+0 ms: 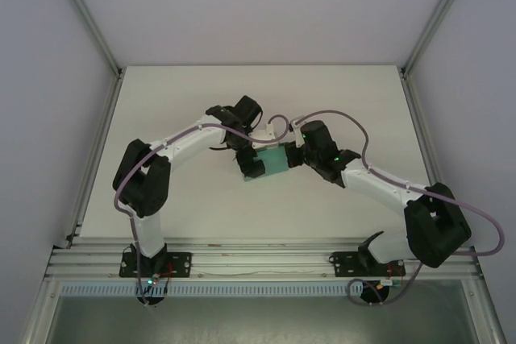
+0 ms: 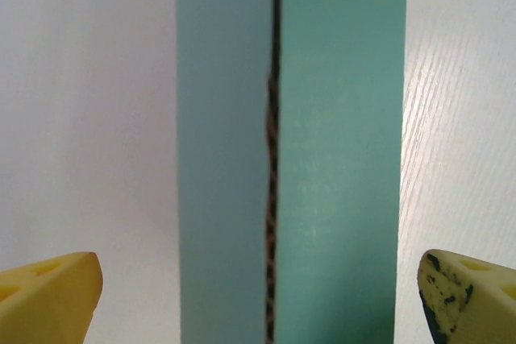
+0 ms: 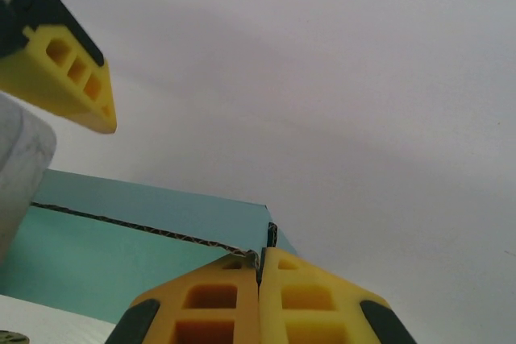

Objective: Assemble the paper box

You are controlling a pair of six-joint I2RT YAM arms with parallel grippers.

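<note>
paper box (image 1: 276,159), teal card with a dark seam, held up above mid-table (image 1: 177,118) between my two arms; right gripper (image 3: 260,257) pressed closed, pinching its edge; left gripper (image 2: 258,279) spread wide, yellow fingers (image 2: 48,296) straddling it, clear of both sides

Nothing legible anywhere: no words, labels, brands, numbers or signs to read. Plain, unprinted teal on both seen faces of box (image 2: 339,159).
</note>
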